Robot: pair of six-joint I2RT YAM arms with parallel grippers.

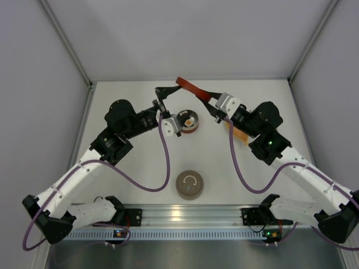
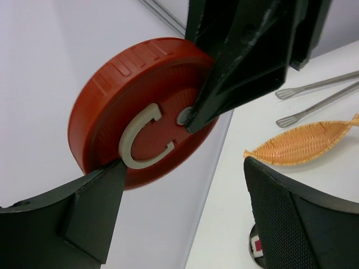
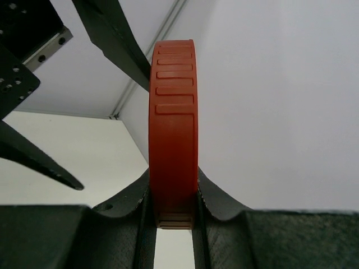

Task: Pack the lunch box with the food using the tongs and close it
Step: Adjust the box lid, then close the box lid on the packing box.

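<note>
Right gripper [image 3: 174, 199] clamps the red lid [image 3: 173, 112] edge-on, upper centre of the top view. Left gripper [image 2: 185, 163] gapes wide beside it. Food [image 1: 189, 120] sits in the lunch box [image 1: 194, 129] mid-frame; tongs [image 2: 317, 98] lie upper right in the left wrist view.

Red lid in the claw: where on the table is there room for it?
The table is bare between the red lunch box and the brown tin. It is crowded under the right arm, by the orange boat tray.
</note>
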